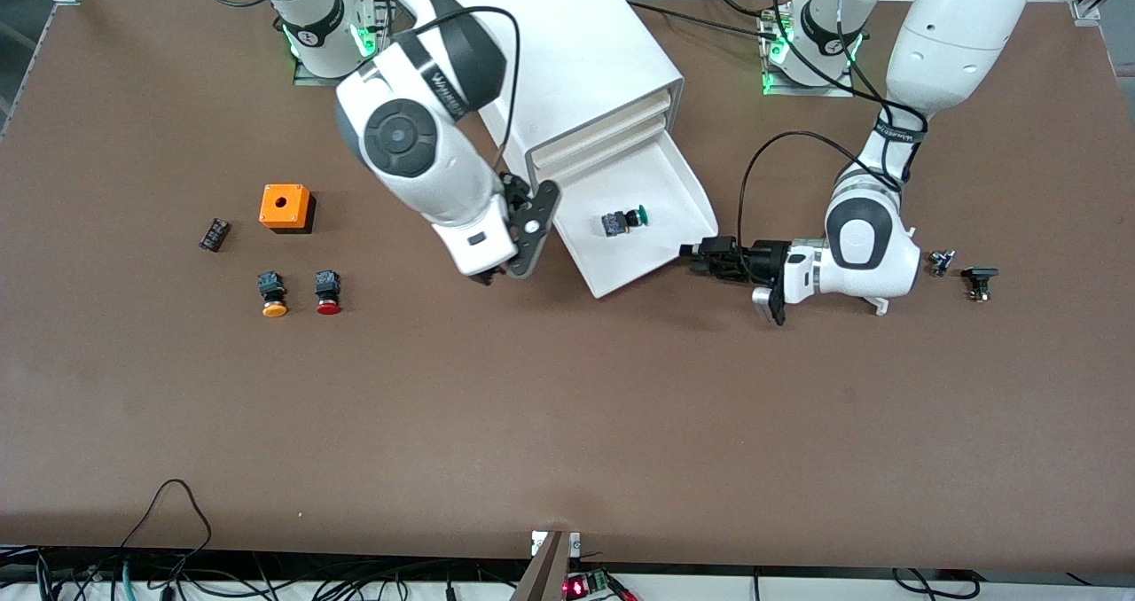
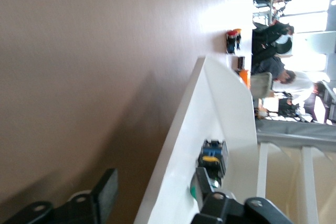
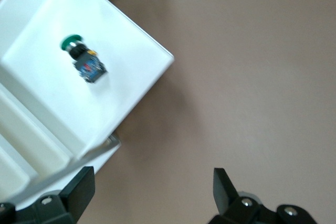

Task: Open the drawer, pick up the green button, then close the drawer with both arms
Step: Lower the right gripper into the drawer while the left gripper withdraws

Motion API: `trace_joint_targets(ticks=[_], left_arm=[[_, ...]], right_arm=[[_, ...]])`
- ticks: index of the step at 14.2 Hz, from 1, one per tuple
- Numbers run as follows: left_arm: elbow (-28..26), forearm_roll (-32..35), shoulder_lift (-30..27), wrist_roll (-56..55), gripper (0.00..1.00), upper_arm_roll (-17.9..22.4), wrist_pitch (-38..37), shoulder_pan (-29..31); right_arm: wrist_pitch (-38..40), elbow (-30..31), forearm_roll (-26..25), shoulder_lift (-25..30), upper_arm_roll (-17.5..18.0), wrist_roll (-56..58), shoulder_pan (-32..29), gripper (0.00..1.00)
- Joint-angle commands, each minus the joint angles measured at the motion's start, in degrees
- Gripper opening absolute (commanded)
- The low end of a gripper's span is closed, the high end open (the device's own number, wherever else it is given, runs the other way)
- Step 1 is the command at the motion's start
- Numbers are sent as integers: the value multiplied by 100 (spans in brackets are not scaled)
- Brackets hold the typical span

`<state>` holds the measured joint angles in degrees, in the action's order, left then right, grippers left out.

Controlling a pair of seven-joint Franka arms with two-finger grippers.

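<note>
So the drawer is pulled out, the green button lying inside; left gripper sits at its corner, fingers parted, while right gripper hovers spread beside it, probably ready to grab.

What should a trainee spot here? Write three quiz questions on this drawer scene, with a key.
1. True or false: the button lies in the pulled-out drawer.
2. The button's cap is: A red, B green, C yellow.
3. Fill in: the left gripper, at the drawer's corner, and the right gripper, over the table beside the drawer, both have their fingers ___.
Key: 1 true; 2 B; 3 open.
</note>
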<state>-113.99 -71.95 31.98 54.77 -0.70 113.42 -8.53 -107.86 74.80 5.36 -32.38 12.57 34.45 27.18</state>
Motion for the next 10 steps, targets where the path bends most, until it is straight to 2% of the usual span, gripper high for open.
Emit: trace_joint_targets(ticks=[1, 4, 6, 8, 9, 10], left_arm=[[-159, 66, -656, -54, 100, 9, 836, 70], [-167, 181, -1210, -54, 100, 9, 1787, 297], [-141, 103, -1299, -63, 100, 9, 1929, 430], [-132, 181, -1632, -28, 100, 9, 1956, 492], [-141, 277, -1729, -19, 100, 17, 1939, 597], [-141, 695, -1852, -19, 100, 18, 1912, 754]], right_arm=[[46, -466, 44, -365, 88, 578, 94, 100], [-33, -484, 10, -620, 79, 1213, 470, 100], [-296, -475, -104, -752, 35, 1178, 848, 100], [-481, -484, -210, -840, -96, 1178, 1165, 100], [-525, -484, -210, -875, -140, 1196, 1271, 100], [-543, -484, -219, -919, -149, 1196, 1341, 100]])
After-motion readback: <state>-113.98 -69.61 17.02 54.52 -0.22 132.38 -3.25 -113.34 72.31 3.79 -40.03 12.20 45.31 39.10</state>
